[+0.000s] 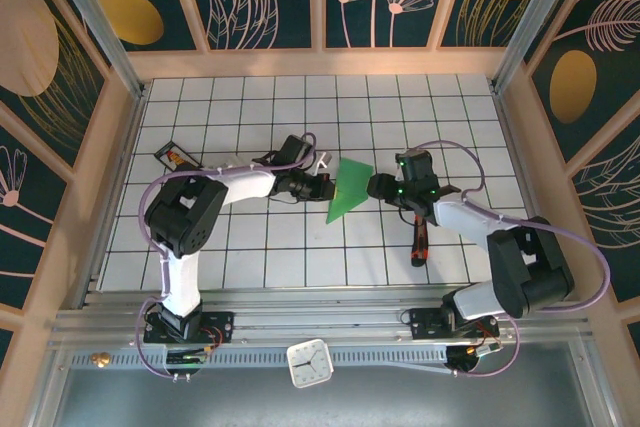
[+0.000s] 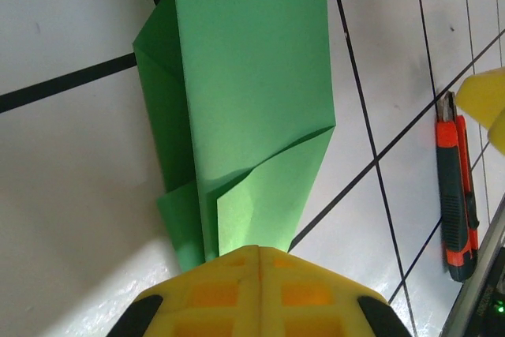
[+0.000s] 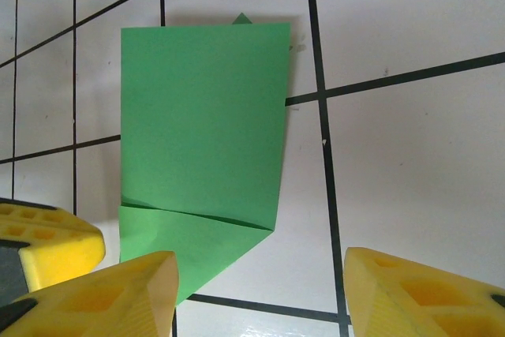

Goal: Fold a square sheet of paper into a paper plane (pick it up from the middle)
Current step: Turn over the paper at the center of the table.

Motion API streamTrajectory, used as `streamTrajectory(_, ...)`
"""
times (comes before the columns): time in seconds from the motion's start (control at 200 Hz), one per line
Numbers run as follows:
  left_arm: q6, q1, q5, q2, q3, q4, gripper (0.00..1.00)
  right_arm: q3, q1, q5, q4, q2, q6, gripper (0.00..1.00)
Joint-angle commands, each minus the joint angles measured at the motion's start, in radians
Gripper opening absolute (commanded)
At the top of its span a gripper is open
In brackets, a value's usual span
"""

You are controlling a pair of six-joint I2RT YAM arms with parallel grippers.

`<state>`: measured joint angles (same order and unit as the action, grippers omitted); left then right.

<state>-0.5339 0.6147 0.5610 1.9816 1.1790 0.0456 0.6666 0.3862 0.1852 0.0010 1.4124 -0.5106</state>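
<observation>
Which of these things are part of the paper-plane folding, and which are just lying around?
In use: green sheet of paper, partly folded, pinched in the left gripper's shut jaws; right gripper, jaws open, beside it.
Lying about: orange utility knife; small dark card; clock on the front rail.

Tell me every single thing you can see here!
folded paper: one, bright green, middle of the table.
utility knife: one, orange and black, on the tiles by the right arm.
small flat thing: one, black and orange, far left tiles; too small to name.
clock: one, white, on the near rail.
table: one, white tiles, black lines.
left arm: one, white and black; yellow jaws shut on the paper.
right arm: one, white and black; yellow jaws open beside the paper.
</observation>
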Motion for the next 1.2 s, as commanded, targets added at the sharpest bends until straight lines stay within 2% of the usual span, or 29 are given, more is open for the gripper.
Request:
streamTrajectory(0.0, -0.017, 0.004, 0.048, 0.032, 0.043, -0.041, 0.00, 0.019, 0.009, 0.011, 0.025, 0.017, 0.005, 0.59)
streamTrajectory(0.41, 0.017, 0.004, -0.030, 0.114, 0.068, 0.013, 0.00, 0.047, 0.001, 0.083, 0.040, 0.083, -0.020, 0.58)
streamTrajectory(0.701, 0.022, 0.004, -0.036, 0.119, 0.013, 0.005, 0.00, 0.057, -0.004, 0.206, 0.122, 0.157, -0.062, 0.53)
streamTrajectory(1.016, 0.022, 0.003, -0.038, 0.108, -0.016, -0.006, 0.00, 0.052, -0.004, 0.181, 0.115, 0.190, -0.081, 0.51)
streamTrajectory(1.191, 0.025, 0.004, -0.038, 0.105, -0.022, -0.007, 0.00, 0.036, -0.002, 0.239, 0.182, 0.215, -0.103, 0.50)
